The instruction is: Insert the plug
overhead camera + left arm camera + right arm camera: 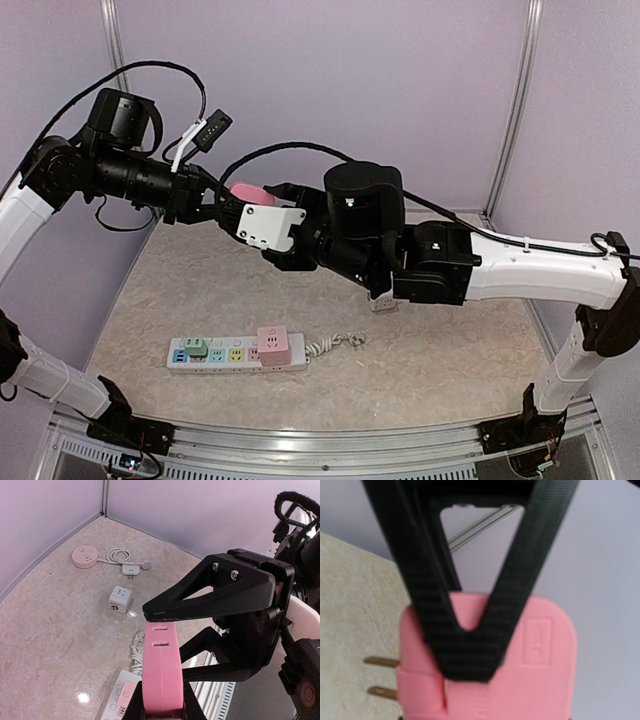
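The left gripper [228, 203] is clamped on the flat faces of the pink plug [161, 670], holding it in mid-air above the table [430, 350]. The right gripper [167, 632] meets it with jaws spread, its upper tip at the plug's far end; I cannot tell if they touch. Only the right wrist view shows the two brass prongs [382, 677], bare and pointing sideways. The left wrist view shows a round pink socket hub [85, 558], a white cube socket [120, 599] and a white corded plug [131, 569] lying farther back. From above, the power strip [225, 366] lies near the front edge, with a pink adapter [272, 345] and a green adapter [195, 347] seated in its sockets
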Robot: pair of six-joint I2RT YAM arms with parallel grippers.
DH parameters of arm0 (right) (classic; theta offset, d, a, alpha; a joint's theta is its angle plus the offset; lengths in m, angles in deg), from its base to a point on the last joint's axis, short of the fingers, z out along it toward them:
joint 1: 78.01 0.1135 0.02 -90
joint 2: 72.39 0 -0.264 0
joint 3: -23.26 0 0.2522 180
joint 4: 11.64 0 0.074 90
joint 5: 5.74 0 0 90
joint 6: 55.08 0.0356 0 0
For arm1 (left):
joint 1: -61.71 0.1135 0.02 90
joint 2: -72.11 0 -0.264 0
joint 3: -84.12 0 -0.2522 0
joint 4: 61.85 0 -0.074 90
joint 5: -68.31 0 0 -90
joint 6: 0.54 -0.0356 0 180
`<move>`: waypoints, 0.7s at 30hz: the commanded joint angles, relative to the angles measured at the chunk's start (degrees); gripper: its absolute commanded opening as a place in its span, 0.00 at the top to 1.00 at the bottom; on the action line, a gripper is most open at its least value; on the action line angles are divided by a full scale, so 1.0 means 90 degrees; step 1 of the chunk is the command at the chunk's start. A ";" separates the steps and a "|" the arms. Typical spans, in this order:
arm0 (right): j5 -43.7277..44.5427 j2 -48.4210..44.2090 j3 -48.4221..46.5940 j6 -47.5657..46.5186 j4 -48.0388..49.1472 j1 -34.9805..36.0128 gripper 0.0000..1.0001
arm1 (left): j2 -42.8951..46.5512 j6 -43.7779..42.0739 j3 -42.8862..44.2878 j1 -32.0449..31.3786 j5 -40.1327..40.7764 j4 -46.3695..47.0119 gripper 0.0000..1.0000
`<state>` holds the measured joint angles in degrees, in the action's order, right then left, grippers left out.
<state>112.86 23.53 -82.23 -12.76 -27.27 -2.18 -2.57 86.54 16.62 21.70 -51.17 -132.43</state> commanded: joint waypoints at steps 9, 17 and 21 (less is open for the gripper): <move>-0.5056 -0.0649 0.0254 0.3814 -0.1113 -0.1477 0.00 | 0.0832 -0.2794 -0.0843 0.0409 0.0338 0.0399 1.00; -0.5779 -0.1119 0.1587 0.4689 0.0389 -0.1677 0.00 | 0.1403 -0.2185 -0.0624 0.0543 0.1311 0.0402 1.00; -0.5879 -0.1000 0.1988 0.5037 0.1092 -0.1672 0.00 | 0.2077 -0.0603 -0.2790 0.1026 0.0186 0.1974 1.00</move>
<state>64.44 14.48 -67.56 26.71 -25.80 -17.37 12.67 68.73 5.60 28.58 -43.91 -125.02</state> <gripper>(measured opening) 0.995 0.123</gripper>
